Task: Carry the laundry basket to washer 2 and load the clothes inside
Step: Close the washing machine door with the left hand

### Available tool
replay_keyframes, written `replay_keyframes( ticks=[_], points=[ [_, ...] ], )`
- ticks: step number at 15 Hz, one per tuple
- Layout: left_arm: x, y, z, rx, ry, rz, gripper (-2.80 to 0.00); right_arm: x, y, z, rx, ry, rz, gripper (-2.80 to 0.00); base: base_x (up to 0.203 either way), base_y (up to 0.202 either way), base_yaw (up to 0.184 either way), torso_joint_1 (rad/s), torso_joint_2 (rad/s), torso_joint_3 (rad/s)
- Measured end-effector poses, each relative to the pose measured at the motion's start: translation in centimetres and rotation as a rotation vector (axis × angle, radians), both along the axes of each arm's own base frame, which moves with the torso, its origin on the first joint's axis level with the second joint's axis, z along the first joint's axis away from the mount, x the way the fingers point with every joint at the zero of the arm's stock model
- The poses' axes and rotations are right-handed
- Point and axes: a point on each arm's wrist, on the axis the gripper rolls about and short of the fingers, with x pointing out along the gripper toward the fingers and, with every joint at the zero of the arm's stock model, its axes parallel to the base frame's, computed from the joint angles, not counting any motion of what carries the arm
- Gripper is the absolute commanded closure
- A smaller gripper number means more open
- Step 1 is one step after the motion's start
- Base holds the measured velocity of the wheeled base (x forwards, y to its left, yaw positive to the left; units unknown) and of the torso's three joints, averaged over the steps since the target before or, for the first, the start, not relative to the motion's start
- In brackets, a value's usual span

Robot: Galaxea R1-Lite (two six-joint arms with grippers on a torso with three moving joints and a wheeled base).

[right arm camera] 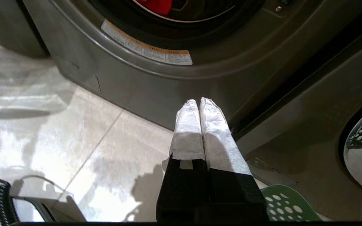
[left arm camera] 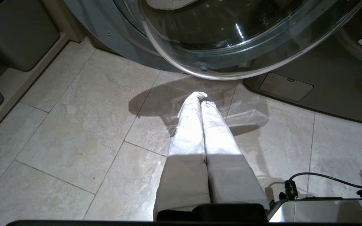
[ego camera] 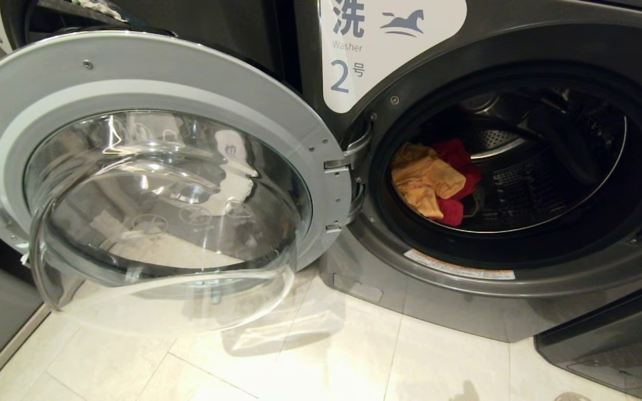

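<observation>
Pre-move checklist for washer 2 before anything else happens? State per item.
1. Round glass-and-grey door of dark grey washer 2 swung fully open: ok.
2. Yellow-orange cloth and red cloth inside the steel drum: ok.
3. Grey denim piece in drum: cannot tell, not visible.
4. Left gripper shut, empty, over the pale floor tiles: ok.
5. Right gripper shut, empty, low before the washer's front: ok.
6. Green perforated plastic basket emptied: cannot tell, only its rim shows.
</observation>
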Motion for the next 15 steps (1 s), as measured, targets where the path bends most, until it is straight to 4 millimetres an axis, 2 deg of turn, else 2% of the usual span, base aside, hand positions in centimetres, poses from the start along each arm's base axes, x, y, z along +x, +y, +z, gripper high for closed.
replay_keyframes(
  ticks=[3, 5, 10, 15],
  points=[
    [0.0, 0.0, 0.0, 0.0, 0.0, 0.0, 0.0, -0.21, 0.0, -0.07, 0.118, -0.033, 0.009, 0.0, 0.0, 0.0, 0.0, 0.0, 0.0, 0.0],
    [0.0, 0.0, 0.0, 0.0, 0.0, 0.0, 0.0, -0.24, 0.04, -0.6, 0.164, 0.011, 0.024, 0.0, 0.0, 0.0, 0.0, 0.0, 0.0, 0.0],
    [0.0, 0.0, 0.0, 0.0, 0.0, 0.0, 0.0, -0.27, 0.06, -0.72, 0.13, 0.024, 0.032, 0.0, 0.0, 0.0, 0.0, 0.0, 0.0, 0.0],
    [0.0, 0.0, 0.0, 0.0, 0.0, 0.0, 0.0, -0.26, 0.04, -0.74, 0.234, 0.018, 0.023, 0.0, 0.0, 0.0, 0.0, 0.0, 0.0, 0.0]
  ],
)
